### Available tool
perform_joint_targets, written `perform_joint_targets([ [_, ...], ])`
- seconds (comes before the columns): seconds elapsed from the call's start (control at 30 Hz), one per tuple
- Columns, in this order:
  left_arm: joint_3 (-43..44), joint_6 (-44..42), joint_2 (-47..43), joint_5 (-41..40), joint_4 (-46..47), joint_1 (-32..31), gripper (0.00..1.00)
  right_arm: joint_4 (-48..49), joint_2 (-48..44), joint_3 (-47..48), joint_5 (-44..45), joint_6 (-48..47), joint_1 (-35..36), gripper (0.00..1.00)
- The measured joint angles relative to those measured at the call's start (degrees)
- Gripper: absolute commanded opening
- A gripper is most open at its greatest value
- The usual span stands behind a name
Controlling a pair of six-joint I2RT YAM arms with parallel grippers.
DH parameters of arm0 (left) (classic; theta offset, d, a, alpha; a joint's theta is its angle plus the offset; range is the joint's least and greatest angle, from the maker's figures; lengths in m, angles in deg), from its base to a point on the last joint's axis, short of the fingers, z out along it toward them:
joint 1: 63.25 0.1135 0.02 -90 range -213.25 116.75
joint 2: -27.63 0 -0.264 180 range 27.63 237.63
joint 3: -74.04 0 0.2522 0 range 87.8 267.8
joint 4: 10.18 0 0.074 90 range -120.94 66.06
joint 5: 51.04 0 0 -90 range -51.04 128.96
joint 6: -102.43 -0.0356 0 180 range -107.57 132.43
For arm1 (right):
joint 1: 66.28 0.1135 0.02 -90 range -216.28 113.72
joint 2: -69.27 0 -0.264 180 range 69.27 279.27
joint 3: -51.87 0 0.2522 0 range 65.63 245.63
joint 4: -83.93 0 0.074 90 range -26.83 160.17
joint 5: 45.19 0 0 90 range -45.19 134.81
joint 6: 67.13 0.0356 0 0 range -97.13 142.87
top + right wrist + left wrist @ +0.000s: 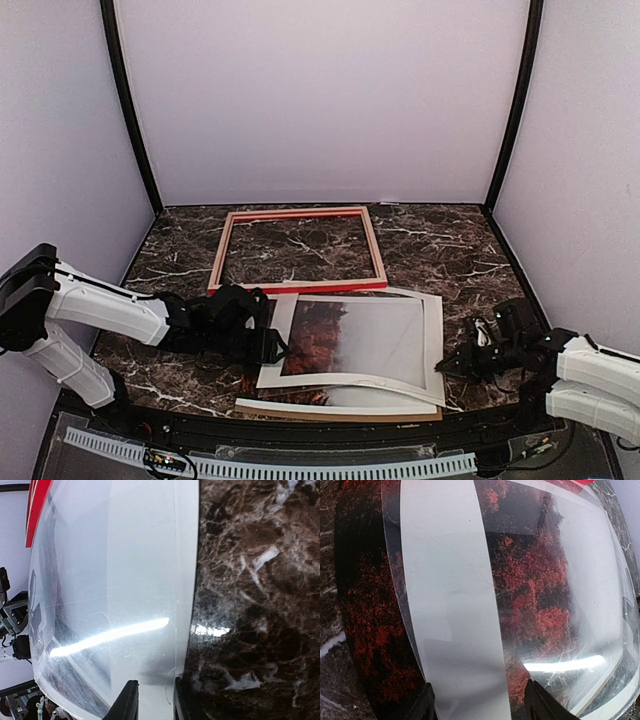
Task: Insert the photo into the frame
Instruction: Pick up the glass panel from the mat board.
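Observation:
The photo [316, 340] of red-orange trees lies on the marble table [450, 240] under a white mat [432, 340] and a clear glossy sheet [385, 335]. In the left wrist view the photo [530, 590] shows through the sheet and left of the mat [445, 580]. The red frame [300, 286] lies empty behind the stack. My left gripper [275, 345] is open, its fingers [427, 705] spread either side of the mat's left rail [482, 705]. My right gripper [447, 362] [152, 702] is narrowly open over the mat's right edge [185, 580].
A brown backing board [400, 413] lies under the stack at the table's near edge. The mat's near edge bows upward. The frame's red rail shows in the right wrist view [37, 500]. Bare marble [255, 605] lies right of the stack. Enclosure walls stand around the table.

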Motion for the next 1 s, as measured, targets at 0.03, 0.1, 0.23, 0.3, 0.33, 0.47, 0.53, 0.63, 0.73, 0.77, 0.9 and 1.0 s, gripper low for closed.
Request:
perform_joint_targets([
  [0.03, -0.07, 0.02, -0.09, -0.02, -0.02, 0.0, 0.64, 0.17, -0.46, -0.26, -0.46, -0.31, 0.0, 0.26],
  [0.1, -0.35, 0.04, -0.42, -0.02, 0.0, 0.0, 0.64, 0.22, -1.27, -0.68, -0.87, -0.68, 0.02, 0.26],
  [0.23, -0.85, 0.22, -0.96, 0.0, -0.04, -0.02, 0.64, -0.46, -2.32, -0.74, -1.18, -1.16, 0.07, 0.27],
  [0.3, -0.98, 0.37, -1.11, -0.02, -0.07, -0.04, 0.64, -1.03, -2.69, -0.66, -0.98, -1.33, 0.07, 0.27],
  [0.33, -1.09, 0.46, -1.2, -0.04, -0.04, -0.04, 0.64, -1.49, -2.91, -0.52, -0.72, -1.33, 0.07, 0.27],
  [0.47, -1.49, 0.74, -1.6, -0.11, -0.04, -0.07, 0.64, -3.72, -4.24, 0.33, 0.37, -1.18, 0.09, 0.27],
  [0.53, -1.66, 0.9, -1.84, -0.15, -0.07, -0.09, 0.64, -4.74, -5.01, 0.98, 0.96, -0.96, 0.09, 0.26],
  [0.63, -2.03, 1.03, -2.29, -0.42, -0.09, -0.31, 0.64, -5.22, -5.86, 1.57, 1.11, -0.55, 0.11, 0.26],
  [0.73, -2.34, 1.18, -2.54, -0.46, -0.02, -0.33, 0.64, -5.25, -6.47, 1.73, 1.11, -0.17, 0.11, 0.26],
  [0.77, -2.36, 1.33, -2.54, -0.48, 0.04, -0.33, 0.64, -5.27, -6.58, 1.73, 1.09, 0.0, 0.11, 0.26],
  [0.9, -2.69, 1.6, -2.62, -0.5, 0.31, -0.33, 0.64, -5.44, -7.78, 1.73, 0.9, 0.76, 0.11, 0.26],
  [1.0, -3.06, 1.88, -2.8, -0.55, 0.35, -0.33, 0.64, -5.66, -9.88, 1.73, 0.81, 2.08, 0.11, 0.26],
])
